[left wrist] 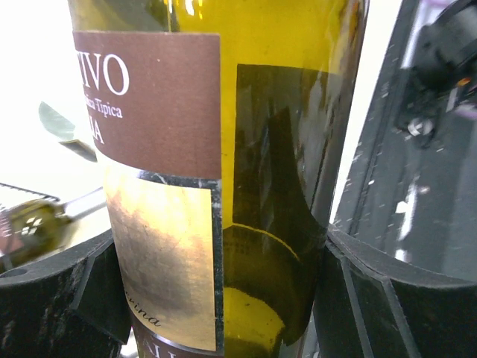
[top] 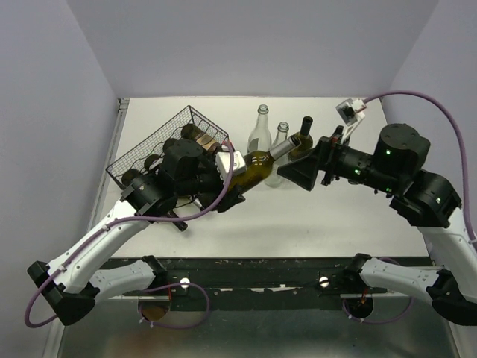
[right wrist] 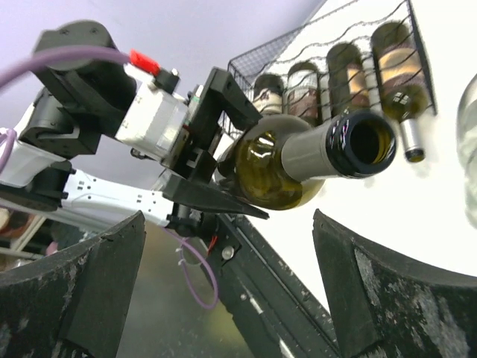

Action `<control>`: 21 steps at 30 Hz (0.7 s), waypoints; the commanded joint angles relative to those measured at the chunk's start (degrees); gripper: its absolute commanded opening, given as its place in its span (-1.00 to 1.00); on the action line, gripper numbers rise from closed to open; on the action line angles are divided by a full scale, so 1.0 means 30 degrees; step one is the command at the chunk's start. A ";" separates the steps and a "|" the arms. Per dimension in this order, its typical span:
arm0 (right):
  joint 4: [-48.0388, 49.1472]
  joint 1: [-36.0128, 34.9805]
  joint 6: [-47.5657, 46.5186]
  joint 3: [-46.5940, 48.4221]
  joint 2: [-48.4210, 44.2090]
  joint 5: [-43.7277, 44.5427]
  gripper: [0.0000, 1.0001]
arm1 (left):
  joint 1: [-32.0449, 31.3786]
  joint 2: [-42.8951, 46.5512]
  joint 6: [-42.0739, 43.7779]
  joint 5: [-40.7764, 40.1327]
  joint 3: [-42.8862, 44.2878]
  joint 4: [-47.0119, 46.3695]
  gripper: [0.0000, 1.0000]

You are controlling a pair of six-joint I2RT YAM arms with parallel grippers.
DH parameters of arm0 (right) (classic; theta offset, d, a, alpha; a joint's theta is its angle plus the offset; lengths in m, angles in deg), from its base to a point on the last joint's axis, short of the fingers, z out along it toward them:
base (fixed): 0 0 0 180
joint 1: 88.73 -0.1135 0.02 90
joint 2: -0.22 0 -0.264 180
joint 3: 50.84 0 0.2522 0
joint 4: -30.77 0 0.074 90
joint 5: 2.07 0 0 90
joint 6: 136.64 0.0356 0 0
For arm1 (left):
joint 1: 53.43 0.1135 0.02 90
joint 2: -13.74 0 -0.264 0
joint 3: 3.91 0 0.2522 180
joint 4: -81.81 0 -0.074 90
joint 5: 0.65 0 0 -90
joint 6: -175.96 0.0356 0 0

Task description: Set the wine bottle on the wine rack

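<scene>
The wine bottle [top: 257, 162] is olive-green glass with a brown and gold label [left wrist: 160, 149]. It hangs tilted above the table, neck pointing far-right and open mouth [right wrist: 365, 145] facing my right wrist camera. My left gripper [top: 232, 179] is shut on its lower body, a finger [left wrist: 402, 298] pressed on each side. My right gripper [top: 309, 160] stands wide open just right of the neck, touching nothing. The wine rack [top: 149, 149], a black wire grid, sits at far left behind my left wrist, with four dark bottles [right wrist: 346, 67] lying in it.
Two clear empty bottles [top: 258, 134] [top: 279, 138] stand upright behind the held bottle's neck. The black front rail [top: 246, 272] runs along the table's near edge. Grey walls close in on both sides.
</scene>
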 commanded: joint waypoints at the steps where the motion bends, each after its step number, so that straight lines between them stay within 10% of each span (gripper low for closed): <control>1: -0.1976 -0.0096 -0.1188 0.1445 -0.0926 0.2266 1.00 | -0.0008 0.1075 0.5388 -0.1128 -0.0487 0.0515 -1.00; 10: -0.3822 -0.0096 -0.2362 0.2149 -0.0959 0.2712 1.00 | 0.0021 0.6088 1.3943 0.3792 -0.5650 -0.2335 -1.00; 21: -0.3414 -0.0096 -0.2917 -0.2241 0.0391 -0.3647 0.97 | -0.0008 0.5299 1.8695 0.1749 -0.4508 -0.1715 -1.00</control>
